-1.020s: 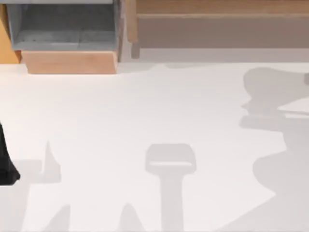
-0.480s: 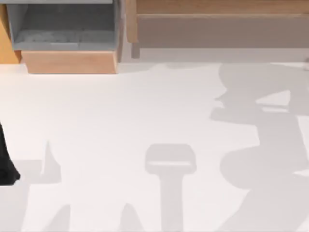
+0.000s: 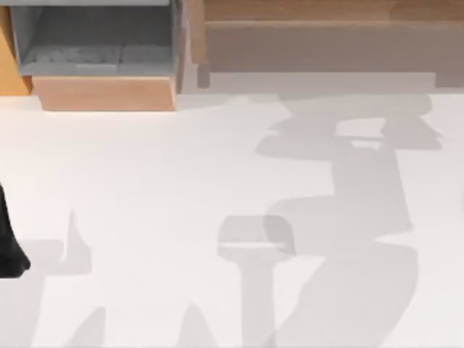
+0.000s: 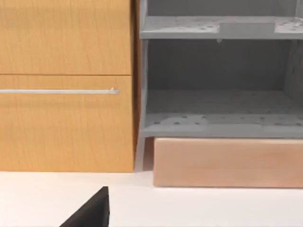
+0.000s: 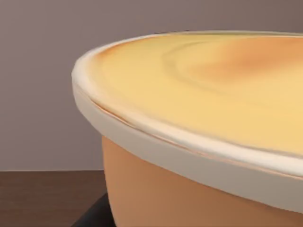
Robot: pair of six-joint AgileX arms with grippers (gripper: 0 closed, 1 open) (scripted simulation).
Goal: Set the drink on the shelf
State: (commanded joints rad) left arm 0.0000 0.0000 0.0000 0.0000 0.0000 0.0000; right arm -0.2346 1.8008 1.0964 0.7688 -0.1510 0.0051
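Note:
The drink (image 5: 199,118) is an orange cup with a cream rim and a yellow-brown lid, very close in the right wrist view. It hangs before a plain wall and dark floor, and a dark finger (image 5: 93,216) of my right gripper presses its side. The shelf (image 3: 326,14), a wide low light-brown unit with a shadowed recess and a slim leg (image 3: 197,43), runs along the table's far right. A broad arm shadow (image 3: 355,188) lies on the table in front of it. My left gripper (image 3: 9,250) is parked at the left edge, and its black tip (image 4: 90,213) is also in the left wrist view.
A grey-lined box (image 3: 94,43) with a pale wood front (image 3: 105,93) stands at the far left, next to an orange cabinet (image 4: 66,85) with a metal handle. The white table (image 3: 145,174) stretches in front of both units.
The large arm shadow has slid from the table's right edge leftward toward the middle and up to the shelf's front. The left arm has not moved.

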